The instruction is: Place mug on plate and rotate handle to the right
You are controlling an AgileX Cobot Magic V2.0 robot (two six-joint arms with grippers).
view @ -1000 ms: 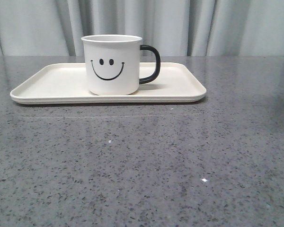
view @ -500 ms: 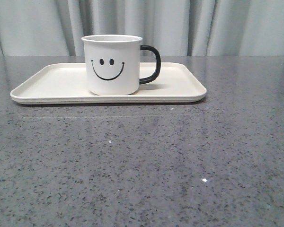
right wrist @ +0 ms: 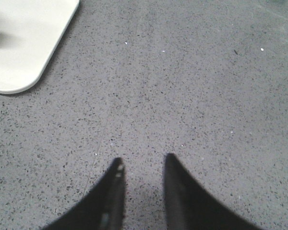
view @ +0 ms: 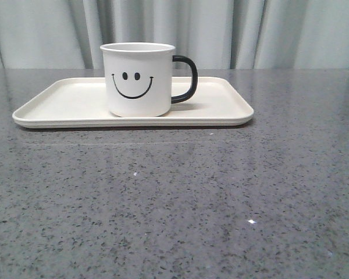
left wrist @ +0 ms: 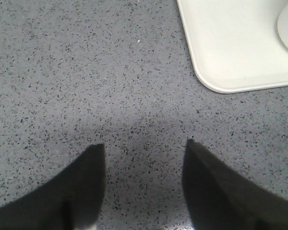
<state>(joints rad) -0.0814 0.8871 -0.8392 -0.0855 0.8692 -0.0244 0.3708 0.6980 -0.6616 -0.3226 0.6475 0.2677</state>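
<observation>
- Grey speckled stone table is seen across the whole front view, with pale pleated curtains hung behind its far edge.
- Left gripper is seen only in its wrist view: two dark fingers spread wide apart, nothing between them, bare tabletop below.
- Right gripper is seen only in its wrist view: fingers parted by a narrower gap, nothing held, bare tabletop below.
- Neither gripper is visible in the front view.
- Plate is recorded as lying flat on the table, ahead of both grippers. One rounded corner of it is seen beyond the left fingertips and apart from them; another rounded corner is seen well beyond the right fingertips.
- Plate's long axis is noted as running left to right across the front view.
- Mug is recorded upright on the plate, near its middle, base resting inside the rim. A curved white edge at the border of the left wrist view may be its base; this cannot be told for certain.
- Mug is well clear of both grippers; no contact is observed.
- Smiley face is turned towards the front camera.
- Handle is pointed to the robot's right, along the plate's long axis, its loop seen side-on.
</observation>
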